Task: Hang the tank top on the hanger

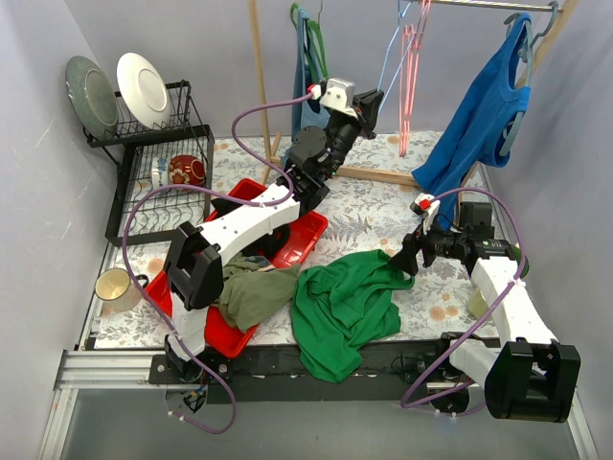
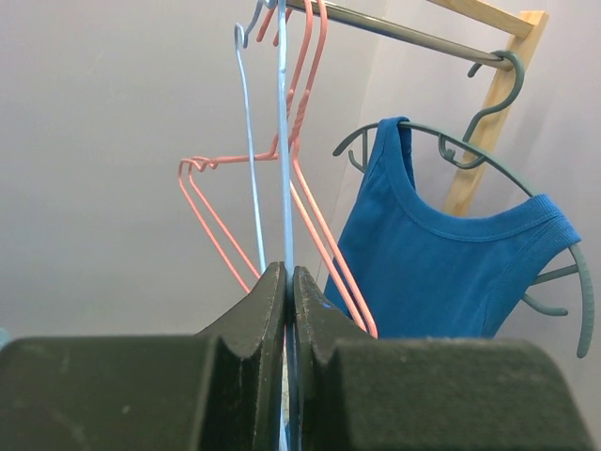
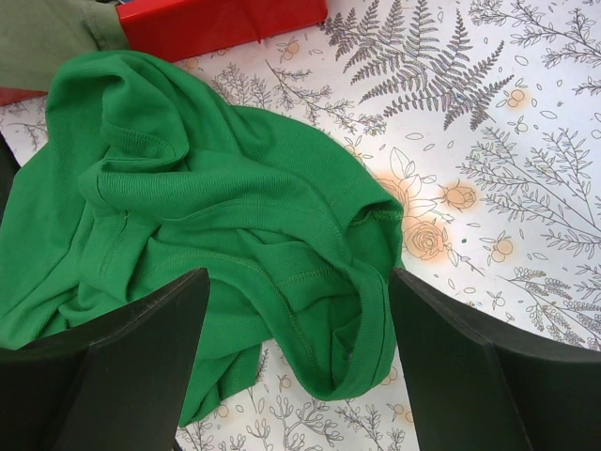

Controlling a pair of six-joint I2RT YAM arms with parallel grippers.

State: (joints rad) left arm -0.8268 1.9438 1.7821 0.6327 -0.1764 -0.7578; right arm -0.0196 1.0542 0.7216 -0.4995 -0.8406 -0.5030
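The emerald-green tank top (image 1: 340,307) lies crumpled on the floral table near the front edge, and fills the right wrist view (image 3: 235,216). My right gripper (image 1: 402,261) is open just above its right edge, one finger on either side of a folded hem (image 3: 298,274), not holding it. The thin light-blue hanger (image 1: 388,57) hangs from the rail at the back. My left gripper (image 1: 369,107) is raised there and shut on the hanger's wire (image 2: 282,169), with the jaws pressed together on it (image 2: 289,272).
A pink hanger (image 2: 310,207) hangs right beside the blue one. A royal blue top (image 1: 479,115) on a grey hanger hangs at the back right. A red tray (image 1: 297,240) holds an olive garment (image 1: 254,292). A dish rack (image 1: 158,182) and a mug (image 1: 115,286) stand on the left.
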